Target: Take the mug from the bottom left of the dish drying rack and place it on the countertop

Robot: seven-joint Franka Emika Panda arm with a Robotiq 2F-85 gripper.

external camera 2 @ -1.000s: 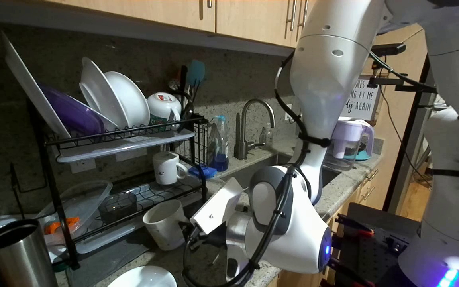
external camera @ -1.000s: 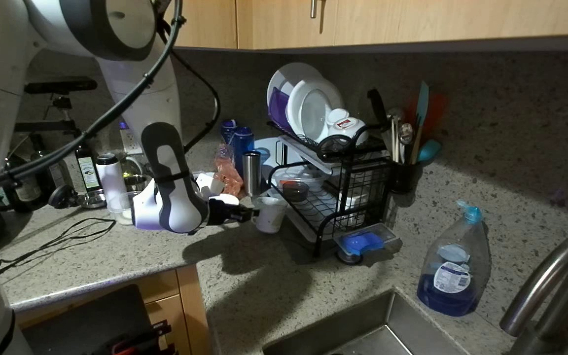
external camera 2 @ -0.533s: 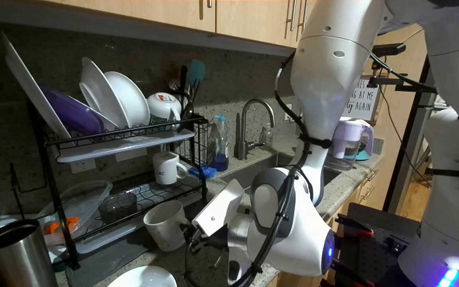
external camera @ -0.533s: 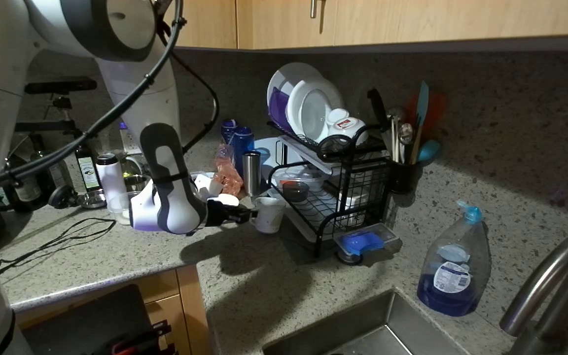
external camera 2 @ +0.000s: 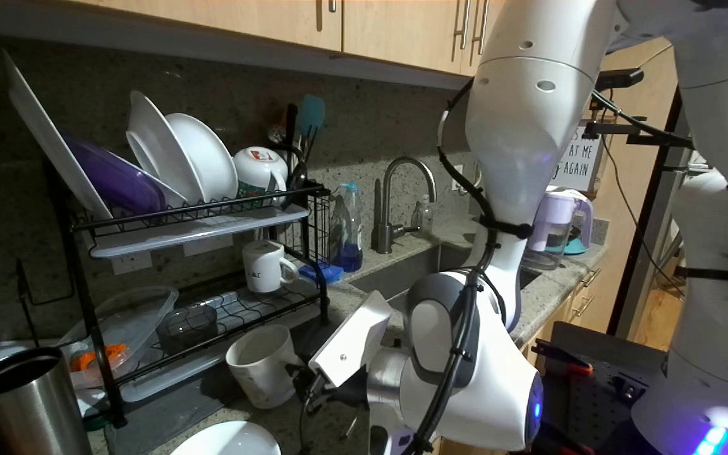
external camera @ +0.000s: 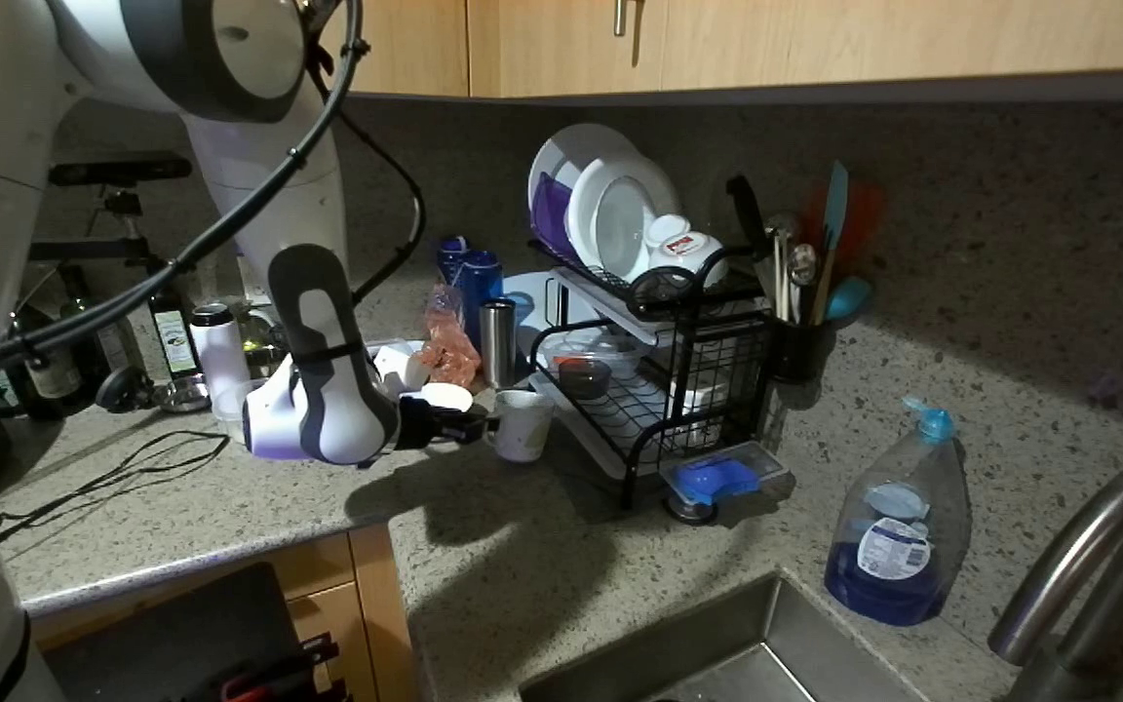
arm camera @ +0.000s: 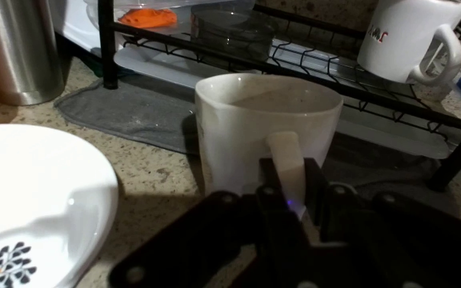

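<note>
One whitish-grey mug [arm camera: 238, 138], handle [arm camera: 286, 151] pinched in our pincer [arm camera: 291, 176], outside the dish drying rack [external camera: 632, 421], towards the inner front corner of the bench [external camera: 279, 495]: placing in hand, we judge, next calling for gentle lowering, then release.

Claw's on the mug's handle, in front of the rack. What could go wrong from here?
The claw has the mug only by its handle, so it may swivel or slip if it touches down unevenly.
The bowl sits close beside the mug; a sideways move that way could knock it.
The mat reaches out from under the rack; lowering the mug onto its edge might leave it tilted.
</note>
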